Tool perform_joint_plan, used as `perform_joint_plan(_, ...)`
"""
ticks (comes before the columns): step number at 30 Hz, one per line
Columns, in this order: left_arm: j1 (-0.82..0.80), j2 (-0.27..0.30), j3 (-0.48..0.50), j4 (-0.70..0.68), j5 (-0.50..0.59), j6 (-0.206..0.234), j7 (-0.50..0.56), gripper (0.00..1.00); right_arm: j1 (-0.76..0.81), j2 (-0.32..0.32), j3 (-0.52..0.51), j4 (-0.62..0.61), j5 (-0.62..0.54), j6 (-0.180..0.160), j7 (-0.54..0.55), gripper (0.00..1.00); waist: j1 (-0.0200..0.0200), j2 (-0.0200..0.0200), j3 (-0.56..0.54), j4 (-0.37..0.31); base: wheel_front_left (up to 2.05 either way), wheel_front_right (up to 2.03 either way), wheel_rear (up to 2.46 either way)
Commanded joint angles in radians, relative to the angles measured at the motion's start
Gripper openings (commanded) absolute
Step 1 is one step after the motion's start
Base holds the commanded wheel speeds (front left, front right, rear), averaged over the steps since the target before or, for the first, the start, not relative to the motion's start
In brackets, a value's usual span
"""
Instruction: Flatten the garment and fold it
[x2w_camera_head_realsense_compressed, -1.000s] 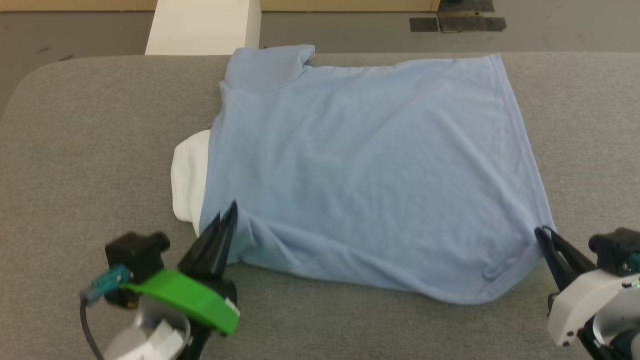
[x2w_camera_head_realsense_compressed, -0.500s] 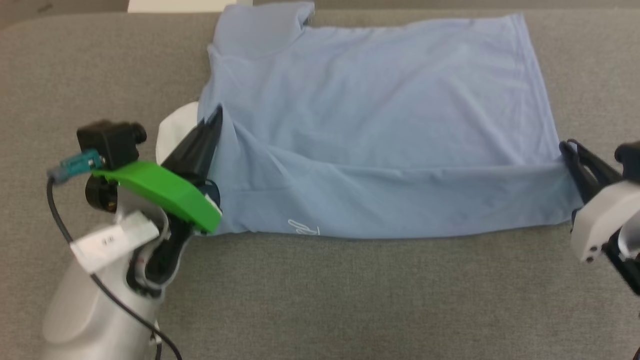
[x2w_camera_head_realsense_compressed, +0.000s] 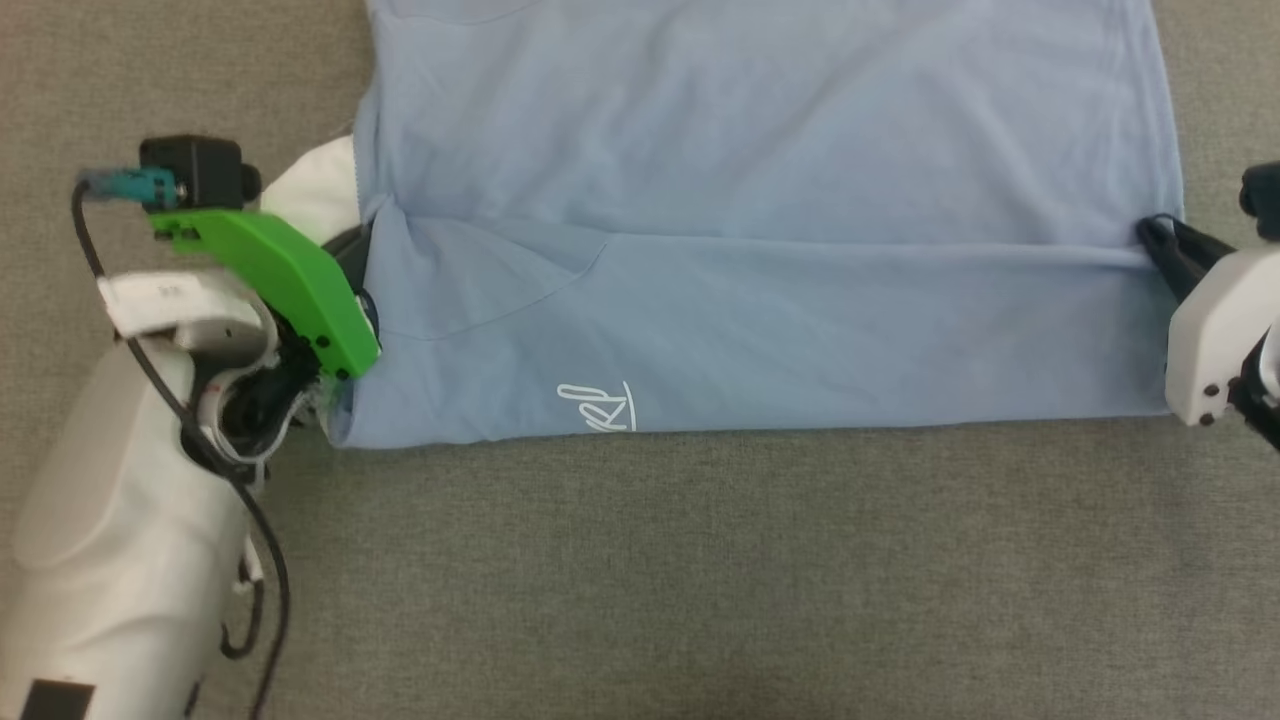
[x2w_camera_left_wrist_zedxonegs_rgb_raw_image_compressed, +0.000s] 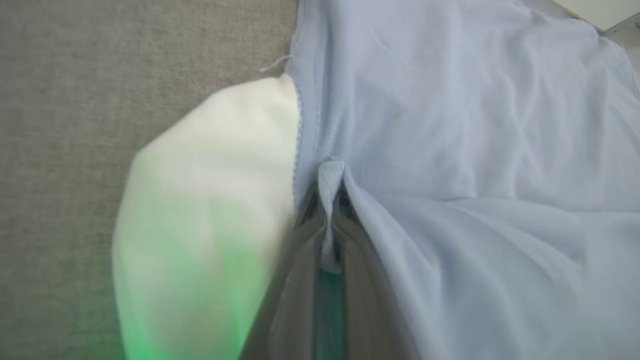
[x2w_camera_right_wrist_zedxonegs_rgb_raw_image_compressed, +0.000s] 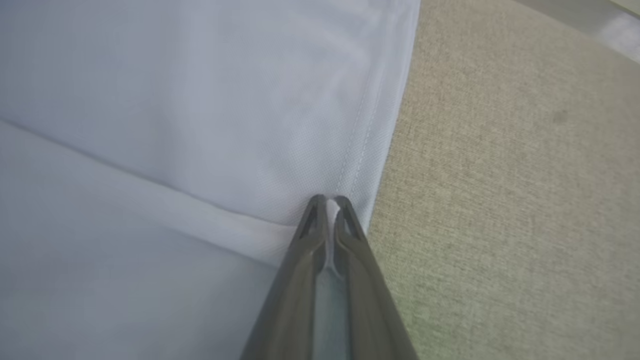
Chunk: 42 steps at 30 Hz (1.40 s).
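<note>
Light blue T-shirt (x2w_camera_head_realsense_compressed: 760, 150) lies on the grey fabric surface (x2w_camera_head_realsense_compressed: 700, 560), its near part doubled over as a band with white logo lettering (x2w_camera_head_realsense_compressed: 597, 408) showing. I see my left gripper (x2w_camera_left_wrist_zedxonegs_rgb_raw_image_compressed: 330, 200) clamped on cloth beside the white neck panel (x2w_camera_left_wrist_zedxonegs_rgb_raw_image_compressed: 200, 200). My right gripper (x2w_camera_right_wrist_zedxonegs_rgb_raw_image_compressed: 327, 202) is pinched on the hem at the opposite side.

The garment (x2w_camera_head_realsense_compressed: 780, 150) is soft matt cloth, fine knit. The grey tabletop (x2w_camera_head_realsense_compressed: 700, 580) looks like coarse woven fabric, and the green bracket (x2w_camera_head_realsense_compressed: 280, 275) at 9 o'clock is smooth plastic.
</note>
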Motion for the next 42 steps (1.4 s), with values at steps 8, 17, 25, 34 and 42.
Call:
perform_joint_plan(8, 0.004, 0.038, -0.031, 0.006, -0.033, 0.07, 0.185, 0.0, -0.045, -0.003, 0.012, 0.041, 0.085, -0.002, 0.191, 0.0, -0.0001, 0.0, 0.018, -0.005, 0.0, 0.0, 0.0)
perform_joint_plan(17, 0.055, 0.039, -0.002, -0.053, 0.114, 0.048, -0.187, 1.0, 0.011, 0.05, -0.064, -0.012, 0.076, -0.002, 0.064, 1.0, -0.0001, 0.0, -0.073, -0.003, 0.0, 0.0, 0.0)
perform_joint_plan(25, 0.203, -0.014, 0.014, -0.101, 0.222, 0.114, -0.519, 1.0, 0.177, 0.132, -0.138, -0.103, 0.021, -0.002, -0.223, 1.0, -0.0001, 0.0, -0.184, 0.004, 0.0, 0.0, 0.0)
perform_joint_plan(34, 0.414, -0.077, 0.024, -0.185, 0.205, 0.19, -0.614, 1.0, 0.336, 0.298, -0.222, -0.17, -0.049, -0.002, -0.557, 1.0, -0.0001, 0.0, -0.245, -0.013, 0.0, 0.0, 0.0)
perform_joint_plan(42, 0.483, -0.069, -0.01, -0.188, 0.199, 0.247, -0.495, 1.0, 0.365, 0.356, -0.205, -0.186, -0.114, -0.002, -0.626, 1.0, -0.0001, 0.0, -0.256, -0.044, 0.0, 0.0, 0.0)
